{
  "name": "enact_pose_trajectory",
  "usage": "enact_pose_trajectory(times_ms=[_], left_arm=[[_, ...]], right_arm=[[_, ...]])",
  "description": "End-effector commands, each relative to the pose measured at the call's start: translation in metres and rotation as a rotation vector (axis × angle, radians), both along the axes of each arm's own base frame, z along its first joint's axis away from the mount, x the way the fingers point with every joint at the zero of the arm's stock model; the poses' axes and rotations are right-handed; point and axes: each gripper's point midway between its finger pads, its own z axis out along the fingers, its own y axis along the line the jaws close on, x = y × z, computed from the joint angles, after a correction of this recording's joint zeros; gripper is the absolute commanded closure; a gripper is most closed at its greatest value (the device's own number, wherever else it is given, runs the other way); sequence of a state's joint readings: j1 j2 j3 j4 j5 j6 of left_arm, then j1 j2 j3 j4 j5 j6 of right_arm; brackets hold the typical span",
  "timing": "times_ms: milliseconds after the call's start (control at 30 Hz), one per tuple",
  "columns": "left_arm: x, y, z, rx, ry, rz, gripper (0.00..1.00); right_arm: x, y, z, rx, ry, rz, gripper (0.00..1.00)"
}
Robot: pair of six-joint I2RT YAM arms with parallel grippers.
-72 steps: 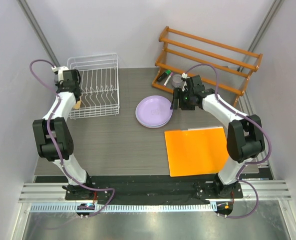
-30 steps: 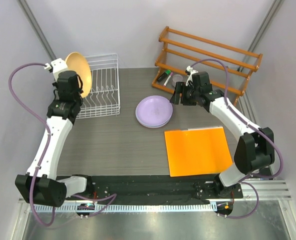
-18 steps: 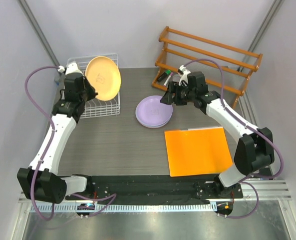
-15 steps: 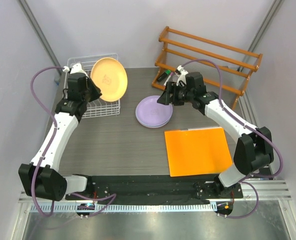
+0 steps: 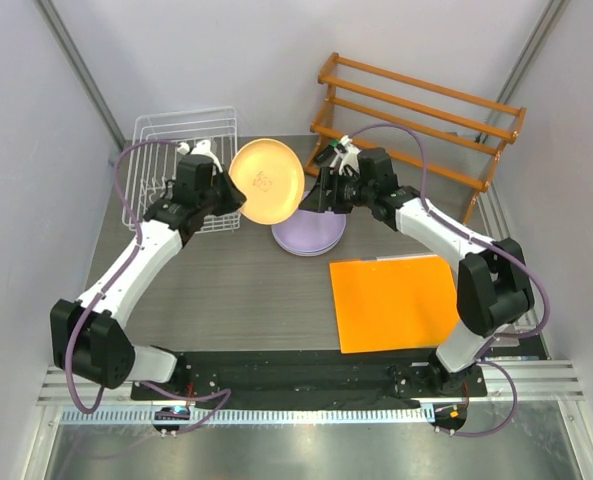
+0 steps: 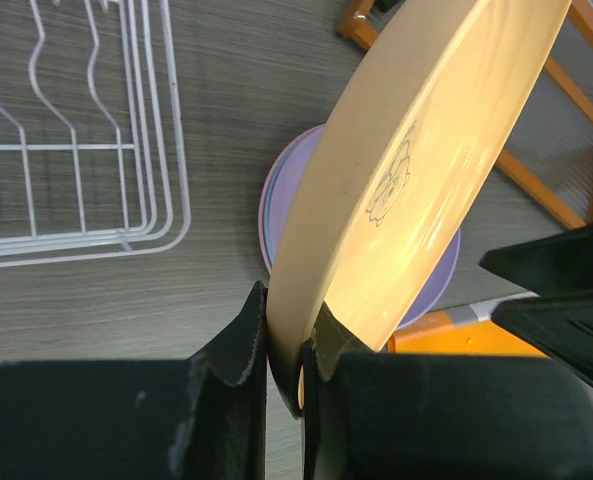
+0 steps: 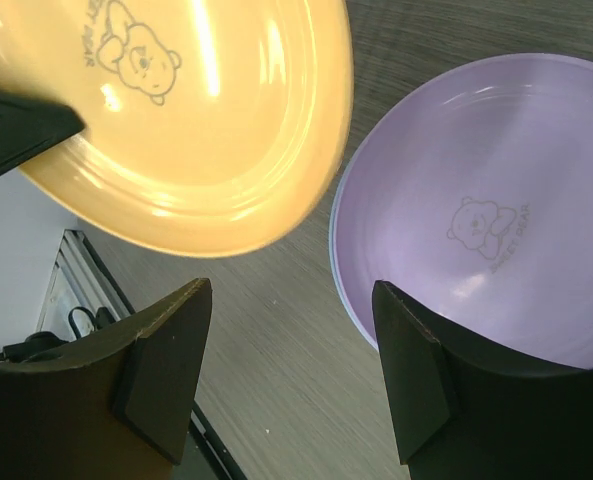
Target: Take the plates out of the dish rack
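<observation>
Now the left gripper (image 6: 284, 322) clamps the yellow-orange plate (image 5: 268, 181) by its left rim, tilted in the air over the lavender stack (image 5: 314, 236), right of the dish rack (image 5: 176, 135). Its free rim lies just left of the right gripper (image 5: 317, 191), whose fingers gape, released.

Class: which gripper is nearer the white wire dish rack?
Left. The left gripper, shut on the yellow plate, is just beside the dish rack's right edge; the right gripper, open, is farther right, past that plate, over the plate stack.
</observation>
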State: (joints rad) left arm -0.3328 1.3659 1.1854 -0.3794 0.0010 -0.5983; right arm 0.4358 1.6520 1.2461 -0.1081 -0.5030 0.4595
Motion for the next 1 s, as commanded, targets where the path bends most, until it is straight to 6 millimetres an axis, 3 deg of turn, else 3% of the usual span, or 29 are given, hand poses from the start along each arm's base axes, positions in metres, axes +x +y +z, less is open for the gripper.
enact_pose_trajectory(times_ms=[0,333,433,600,667,800,833,867,933,967], left_arm=[[0.002,-0.023,0.021,-0.08,-0.068,-0.059,1.0],[-0.027,-0.032,-0.003,-0.101,-0.006,-0.127,1.0],[-0.031,-0.033,-0.008,-0.109,0.003,-0.128,1.0],[-0.034,-0.035,-0.003,-0.119,-0.01,-0.148,1.0],[-0.035,-0.037,-0.004,-0.124,-0.004,-0.159,1.0],[-0.033,-0.04,-0.009,-0.122,0.011,-0.169,0.97],[-0.033,-0.039,-0.011,-0.118,0.016,-0.17,0.81],[-0.033,-0.039,-0.013,-0.111,0.018,-0.168,0.39],[-0.03,-0.031,-0.015,-0.078,0.012,-0.134,0.17],[-0.029,-0.028,-0.015,-0.066,0.009,-0.122,0.01]], right_arm=[[0.01,0.009,0.0,0.024,-0.017,0.011,0.29],[0.021,0.018,-0.01,0.034,-0.016,0.031,0.3],[0.021,0.022,-0.015,0.05,0.008,0.043,0.4],[0.023,0.026,-0.023,0.063,0.017,0.052,0.76],[0.022,0.027,-0.024,0.066,0.02,0.063,0.96],[0.025,0.022,-0.026,0.055,0.018,0.032,0.99],[0.027,0.018,-0.028,0.046,0.022,0.014,0.99],[0.031,0.01,-0.027,0.035,0.021,-0.02,0.99],[0.036,-0.008,-0.036,-0.009,0.053,-0.087,0.99],[0.041,-0.022,-0.037,-0.016,0.064,-0.122,0.99]])
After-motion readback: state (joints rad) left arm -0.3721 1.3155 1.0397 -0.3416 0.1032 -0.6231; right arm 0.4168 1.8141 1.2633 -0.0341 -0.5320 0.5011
